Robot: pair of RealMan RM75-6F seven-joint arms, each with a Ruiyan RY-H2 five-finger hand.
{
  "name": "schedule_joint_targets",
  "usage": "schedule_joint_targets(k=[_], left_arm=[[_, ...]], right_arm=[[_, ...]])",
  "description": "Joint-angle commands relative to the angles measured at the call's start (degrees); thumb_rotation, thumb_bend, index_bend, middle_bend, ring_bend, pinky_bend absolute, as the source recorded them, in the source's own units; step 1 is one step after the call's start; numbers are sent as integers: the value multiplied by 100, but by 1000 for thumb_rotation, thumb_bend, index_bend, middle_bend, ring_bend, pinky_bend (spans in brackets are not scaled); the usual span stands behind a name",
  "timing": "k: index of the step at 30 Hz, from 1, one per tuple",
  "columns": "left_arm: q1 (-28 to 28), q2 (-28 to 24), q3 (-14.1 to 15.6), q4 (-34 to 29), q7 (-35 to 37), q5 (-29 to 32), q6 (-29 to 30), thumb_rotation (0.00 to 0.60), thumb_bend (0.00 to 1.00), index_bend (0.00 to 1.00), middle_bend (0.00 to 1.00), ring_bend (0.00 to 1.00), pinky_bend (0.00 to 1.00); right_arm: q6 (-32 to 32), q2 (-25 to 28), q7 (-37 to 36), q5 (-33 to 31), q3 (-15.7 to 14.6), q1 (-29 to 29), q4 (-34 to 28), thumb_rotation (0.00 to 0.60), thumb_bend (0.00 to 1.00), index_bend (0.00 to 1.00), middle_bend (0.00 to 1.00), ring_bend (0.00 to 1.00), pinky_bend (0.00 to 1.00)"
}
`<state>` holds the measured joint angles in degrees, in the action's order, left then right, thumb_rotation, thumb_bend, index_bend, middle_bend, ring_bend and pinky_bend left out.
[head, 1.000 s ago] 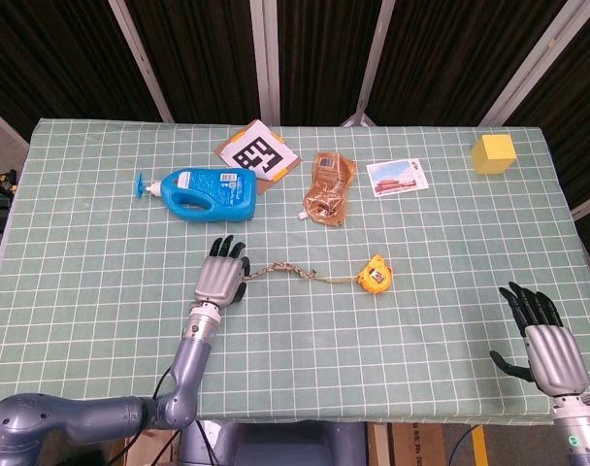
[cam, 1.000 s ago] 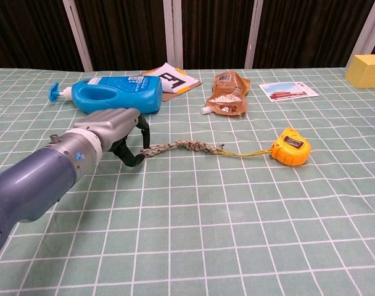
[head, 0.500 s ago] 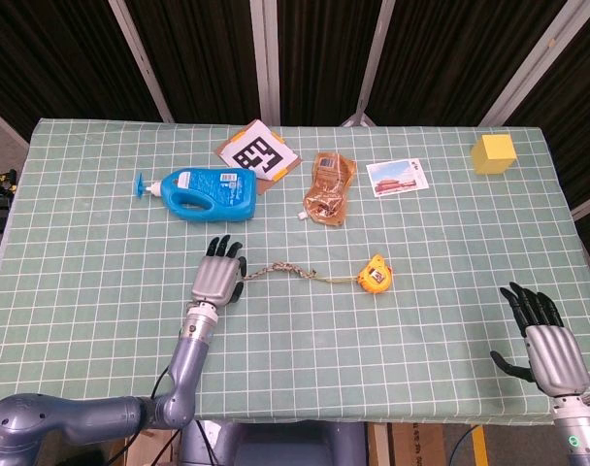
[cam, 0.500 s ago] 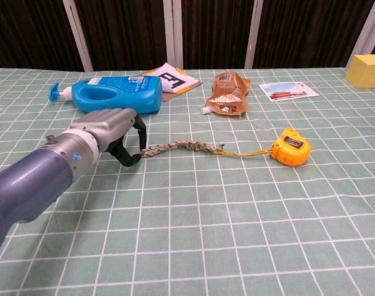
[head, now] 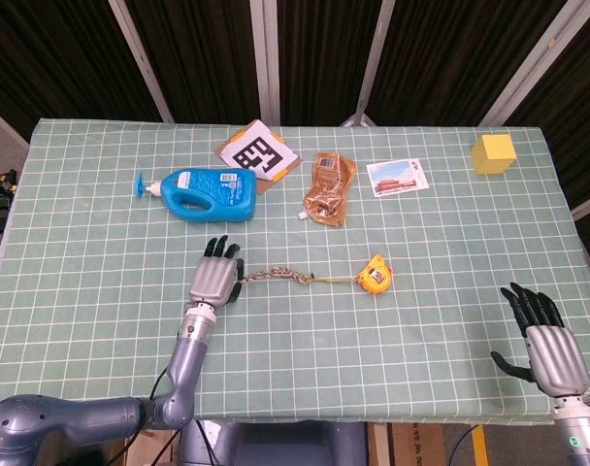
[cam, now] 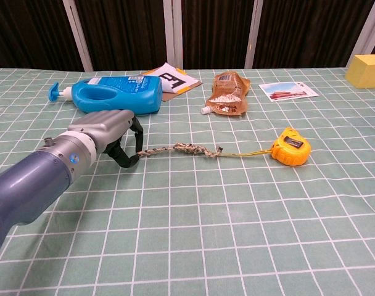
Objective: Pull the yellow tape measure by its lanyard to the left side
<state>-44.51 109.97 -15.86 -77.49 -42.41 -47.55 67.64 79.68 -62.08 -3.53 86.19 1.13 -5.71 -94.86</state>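
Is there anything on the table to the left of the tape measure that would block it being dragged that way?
Nothing visible does. The left hand holds the lanyard, and the cloth left of the tape measure is bare; the blue bottle lies farther back.

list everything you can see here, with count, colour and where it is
tape measure: 1, yellow, table centre-right
lanyard: 1, braided grey-tan with a yellow cord, from the tape measure to the left hand
bottle: 1, blue, lying far left
marker card: 1, black and white on tan card, behind the bottle
pouch: 1, brown, far centre
photo card: 1, white with a picture, right of the pouch
block: 1, yellow, far right corner
table: 1, green checked cloth
left hand: 1, holds the lanyard's end
right hand: 1, open, near right edge
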Motion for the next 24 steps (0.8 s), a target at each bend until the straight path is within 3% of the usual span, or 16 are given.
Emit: schedule_joint_targets(k=[1,11,24], left_arm=[[14,-34,7,-44,11,-22,13,600,509,580,177,0,64],[113,-432,83,-463,68,-353,176,600,510,584,183,0,63],[537,-1653,151,-1350,357,-627,417,600,512,585,185,0,63]], right_arm=[[3,0,4,3,0,1,2,600,251,0,0,0,0],[11,3,-5,5,1,6,15,600,251,0,0,0,0],[72,-21,82,23,6,29,25,600,251,0,0,0,0]])
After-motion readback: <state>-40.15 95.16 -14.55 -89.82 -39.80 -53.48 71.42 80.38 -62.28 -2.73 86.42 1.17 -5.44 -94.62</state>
